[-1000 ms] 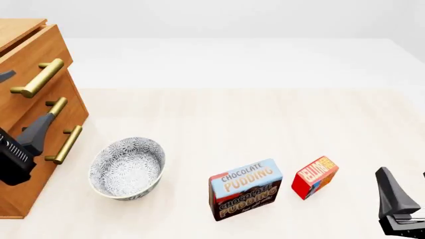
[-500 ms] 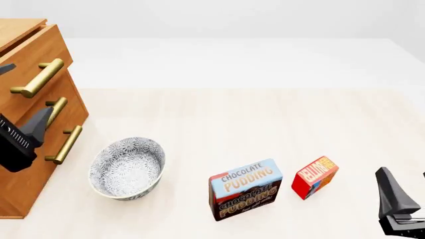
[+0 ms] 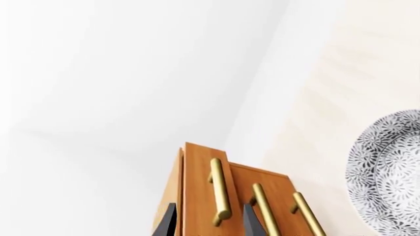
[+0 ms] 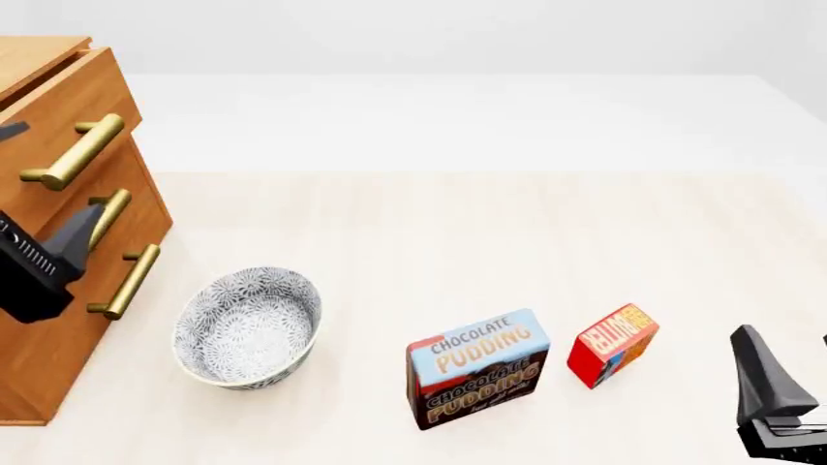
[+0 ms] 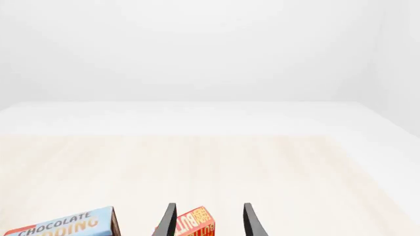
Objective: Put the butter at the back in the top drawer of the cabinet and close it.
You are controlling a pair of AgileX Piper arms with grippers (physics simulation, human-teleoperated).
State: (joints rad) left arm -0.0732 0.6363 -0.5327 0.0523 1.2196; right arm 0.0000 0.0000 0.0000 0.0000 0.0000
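The butter [image 4: 613, 344], a small red box with an orange face, stands on the table at the right, beside the pudding box. It also shows in the right wrist view [image 5: 194, 224]. My right gripper [image 4: 788, 346] is open and empty, a short way to the right of the butter and nearer the front; in its wrist view [image 5: 208, 206] the butter lies between the fingers. The cabinet [image 4: 52, 360] stands at the far left with its top drawer [image 4: 77, 97] pushed in. My left gripper [image 4: 58, 170] is open at the top drawer's brass handle [image 3: 220, 194], one finger on each side of its lower end.
A blue-and-brown Chocolate Pudding box [image 4: 475, 368] stands left of the butter. A patterned bowl [image 4: 248, 327] sits next to the cabinet's lower drawers, also in the left wrist view [image 3: 390, 167]. The pale wooden table [image 4: 491, 242] runs back to a white wall.
My left gripper has risen along the cabinet front, from the lower handles toward the top drawer's handle. The right arm, the butter and the other things have not moved.
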